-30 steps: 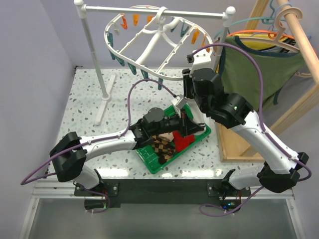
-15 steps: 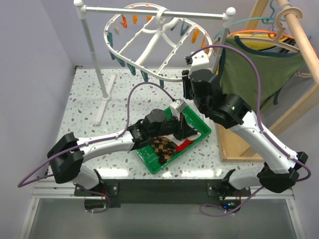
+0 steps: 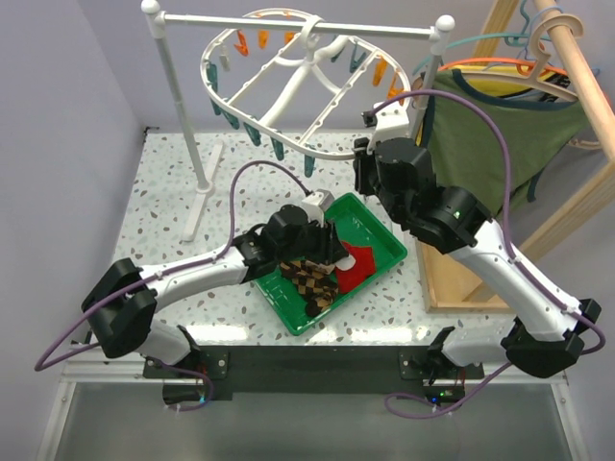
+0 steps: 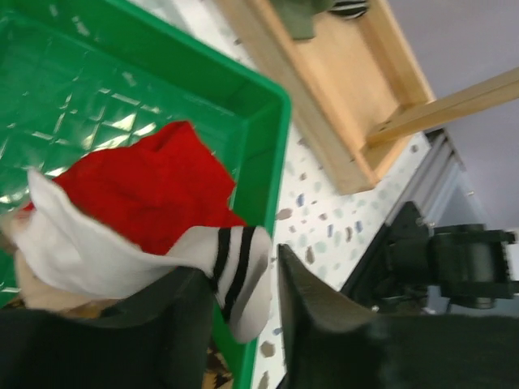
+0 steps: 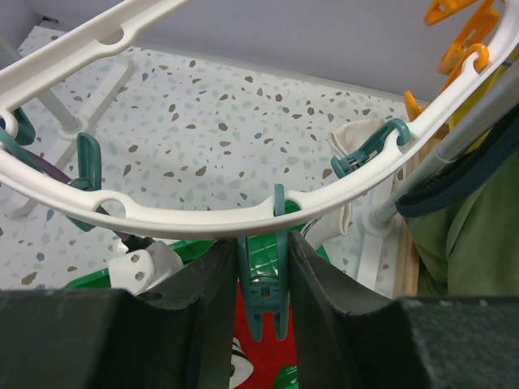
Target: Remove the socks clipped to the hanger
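Hanging between the parted jaws of the left gripper [image 4: 239, 279], the white sock [image 4: 97, 243] overhangs the right rim of the green tray [image 4: 263, 121] and may slip outside. The right gripper [image 5: 262, 247] flanks a teal clothespin [image 5: 263, 288] on the hanger [image 5: 186, 223]; grip unclear.

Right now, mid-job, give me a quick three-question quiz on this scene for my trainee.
1. True or false: the red sock lies in the green tray.
2. What does the right gripper straddle? A) a teal clothespin on the white frame; B) an orange clothespin; C) the olive top.
3. Fill in: the sock whose end sits inside the left gripper is the ____ one.

Key: 1 true. 2 A. 3 the white striped sock.
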Available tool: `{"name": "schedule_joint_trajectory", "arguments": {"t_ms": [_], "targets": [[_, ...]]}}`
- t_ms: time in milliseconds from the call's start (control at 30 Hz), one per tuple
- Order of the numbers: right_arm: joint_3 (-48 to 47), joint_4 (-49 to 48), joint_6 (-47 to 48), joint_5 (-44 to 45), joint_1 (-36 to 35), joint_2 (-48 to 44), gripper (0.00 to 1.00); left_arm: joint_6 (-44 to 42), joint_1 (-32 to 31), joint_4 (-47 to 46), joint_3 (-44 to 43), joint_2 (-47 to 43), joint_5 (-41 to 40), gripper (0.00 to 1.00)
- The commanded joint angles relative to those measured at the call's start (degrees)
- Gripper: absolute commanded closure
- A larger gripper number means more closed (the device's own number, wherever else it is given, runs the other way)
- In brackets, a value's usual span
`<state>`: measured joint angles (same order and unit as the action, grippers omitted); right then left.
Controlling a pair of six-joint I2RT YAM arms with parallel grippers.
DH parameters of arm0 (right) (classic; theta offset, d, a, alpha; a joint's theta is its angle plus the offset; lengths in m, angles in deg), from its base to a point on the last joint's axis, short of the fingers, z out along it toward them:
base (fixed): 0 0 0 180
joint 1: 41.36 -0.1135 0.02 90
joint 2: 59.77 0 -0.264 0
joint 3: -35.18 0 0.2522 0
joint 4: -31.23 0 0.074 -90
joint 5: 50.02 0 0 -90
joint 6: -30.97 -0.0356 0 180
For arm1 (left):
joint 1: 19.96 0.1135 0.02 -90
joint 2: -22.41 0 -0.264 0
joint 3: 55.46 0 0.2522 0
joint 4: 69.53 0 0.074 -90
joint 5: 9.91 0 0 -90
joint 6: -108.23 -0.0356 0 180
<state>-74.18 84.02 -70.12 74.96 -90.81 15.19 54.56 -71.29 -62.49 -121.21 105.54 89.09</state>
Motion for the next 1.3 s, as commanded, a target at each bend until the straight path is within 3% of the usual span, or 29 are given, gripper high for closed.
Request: {"name": "schedule_joint_trajectory", "arguments": {"t_ms": [0,100,267,433,633,667,767,867,933,1100,1267], "targets": [[0.93,-1.94,-1.04,-0.44,-0.03,-1.92,1.00,-1.71,0.62,6.63,-2.07,0.36,-4.16,0.50],[0.93,-1.93,-1.30,-0.97,-0.12,-1.83,1.00,-1.27,0.62,7.96,-1.02,-0.95,-6.18,0.33],[0.32,-1.41,-1.30,-1.67,-0.12,-1.57,1.00,1.10,0.44,3.04,3.89,-4.55,-6.89,0.33],[0.14,-0.97,-1.74,-2.46,-0.12,-1.57,1.00,3.74,0.35,-9.78,8.92,-6.67,-6.18,0.35],[0.84,-1.50,-2.35,-2.55,-0.12,-2.01,1.00,7.61,0.53,-18.05,3.75,0.71,-1.97,0.31],[0.85,-1.58,-2.53,-2.64,-0.12,-2.01,1.00,7.52,0.44,-20.15,3.47,2.19,-1.70,0.27],[0.67,-1.58,-3.06,-3.25,-0.12,-2.10,1.00,5.68,0.18,-30.87,4.96,4.22,-7.30,0.13],[0.67,-1.67,-3.58,-4.04,-0.12,-2.45,1.00,1.38,0.00,-42.19,6.37,6.42,-15.04,0.06],[0.67,-1.58,-3.85,-4.31,-0.12,-2.62,1.00,-1.00,0.00,-46.69,7.07,7.65,-17.68,0.06],[0.67,-1.41,-4.46,-4.83,-0.12,-2.89,1.00,-6.53,-1.05,-63.30,6.03,13.53,-14.98,0.05],[1.11,-1.50,-4.99,-5.63,-0.21,-3.06,1.00,-9.26,-1.32,-64.29,1.81,17.15,-14.27,0.03]]}}
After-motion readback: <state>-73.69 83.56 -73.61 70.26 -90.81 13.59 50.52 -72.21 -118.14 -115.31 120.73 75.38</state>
